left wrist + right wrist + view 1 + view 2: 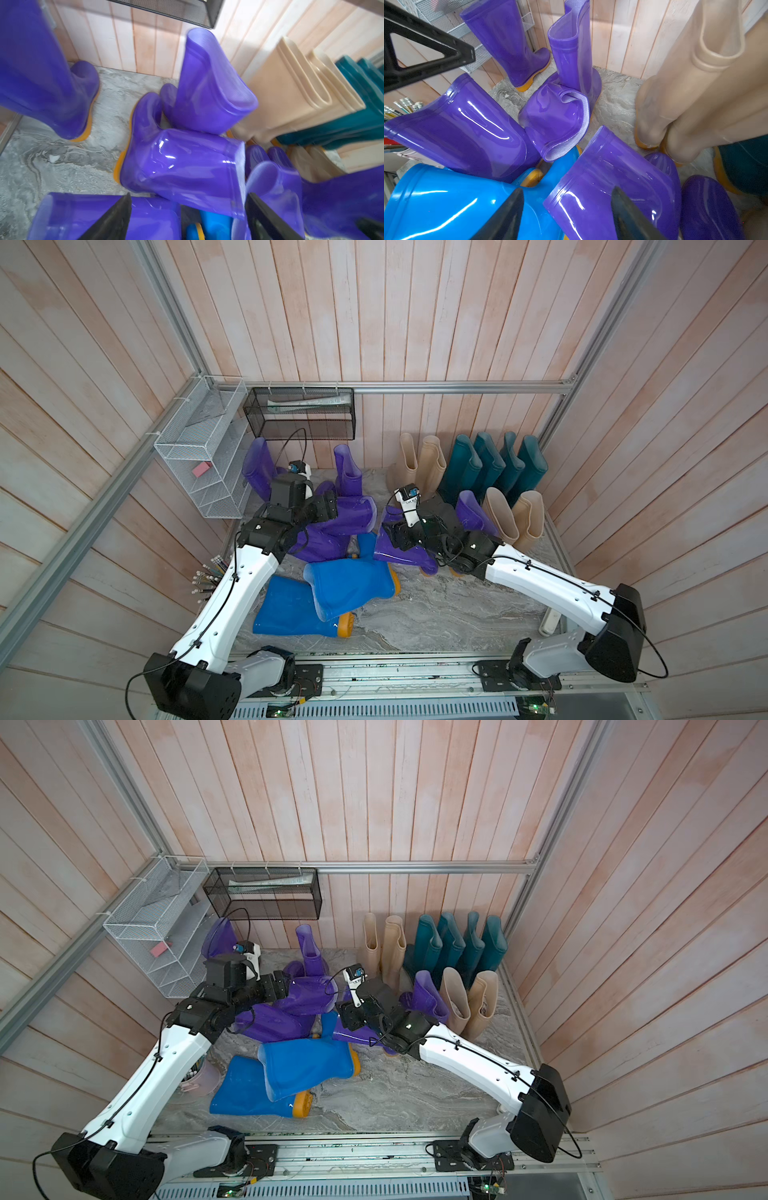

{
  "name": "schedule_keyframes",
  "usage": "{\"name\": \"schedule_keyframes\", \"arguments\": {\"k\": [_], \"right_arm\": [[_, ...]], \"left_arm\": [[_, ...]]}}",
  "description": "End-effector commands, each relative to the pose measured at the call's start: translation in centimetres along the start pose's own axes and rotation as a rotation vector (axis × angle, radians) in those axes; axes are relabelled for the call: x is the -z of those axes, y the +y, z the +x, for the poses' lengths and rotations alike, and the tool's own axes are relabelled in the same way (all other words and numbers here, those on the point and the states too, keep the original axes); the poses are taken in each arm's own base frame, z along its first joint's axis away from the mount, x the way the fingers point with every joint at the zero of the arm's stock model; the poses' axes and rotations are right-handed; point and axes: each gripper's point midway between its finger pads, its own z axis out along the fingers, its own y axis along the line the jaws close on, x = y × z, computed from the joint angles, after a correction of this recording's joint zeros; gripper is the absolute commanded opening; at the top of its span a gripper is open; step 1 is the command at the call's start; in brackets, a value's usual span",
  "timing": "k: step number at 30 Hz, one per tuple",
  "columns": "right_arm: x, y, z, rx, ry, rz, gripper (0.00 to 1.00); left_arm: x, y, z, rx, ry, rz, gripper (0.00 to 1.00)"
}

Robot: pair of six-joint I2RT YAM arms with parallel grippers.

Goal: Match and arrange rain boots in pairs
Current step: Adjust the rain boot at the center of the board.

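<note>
Pale plank walls box in a grey marbled tabletop (457, 614), and a black mesh basket (299, 418) hangs on the back wall. To the right of the basket, the teal boots (494, 464) stand upright in a row against the wall. One pair of beige boots (419, 464) stands between them and the basket, and a second beige pair (515, 514) stands in front of the teal row. Below the basket two purple boots (347, 472) stand upright. More lie tumbled in front of them, shafts running roughly along the basket's length. Farther in front, the blue boots (353, 580) lie crossed on their sides, orange soles to the right.

Both arms reach in from the front rail, forearms slanting inward. The left gripper (189, 195) hovers over a lying purple boot below the basket, its fingers (116, 218) apart and pinching nothing. The right gripper (566, 189), below and right of the basket, has its fingers (629, 216) spread either side of a purple boot's cuff; contact cannot be judged.

Only the wrist views show the fingers and the boots' woven lining. A top view and the right wrist view show the pink cup (199, 1081) of brushes beside the left arm.
</note>
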Motion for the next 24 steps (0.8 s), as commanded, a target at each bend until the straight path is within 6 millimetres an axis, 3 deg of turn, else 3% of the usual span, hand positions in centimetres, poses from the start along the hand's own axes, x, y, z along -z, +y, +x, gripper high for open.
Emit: {"name": "schedule_keyframes", "arguments": {"k": [1,6,10,13,15,18,20,22,24], "right_arm": [[0.6,-1.7,-1.5,-0.023,-0.063,0.073,0.7],[1.6,-4.1,-0.9,-0.063,-0.069,0.114,0.72],[2.3,-5.8,-0.1,-0.086,-0.07,0.142,0.72],[2.7,-6.7,0.3,-0.1,-0.074,0.147,0.72],[2.9,-7.2,0.6,-0.103,-0.076,0.15,0.72],[2.9,-7.8,0.9,-0.101,-0.076,0.155,0.72],[3.0,-8.1,0.7,-0.093,-0.081,0.163,0.72],[3.1,-8.2,0.4,-0.09,-0.092,0.161,0.72],[3.2,-8.2,0.1,-0.09,-0.101,0.156,0.72]], "left_arm": [[-3.4,-2.9,-1.9,-0.024,0.014,0.125,0.92],[-8.9,-5.4,-4.7,-0.045,0.02,0.22,1.0],[-14.6,-4.9,-5.4,-0.064,0.086,0.158,1.0],[-17.0,-3.7,-5.1,-0.059,0.079,0.101,0.97],[-17.9,-3.5,-4.8,-0.063,0.08,0.102,0.84],[-18.7,-4.5,-4.4,-0.088,0.084,0.162,0.56],[-19.1,-5.0,-4.3,-0.111,0.082,0.19,0.23],[-19.0,-5.9,-4.4,-0.159,0.07,0.225,0.09],[-18.7,-7.1,-4.5,-0.204,0.056,0.28,0.02]]}}
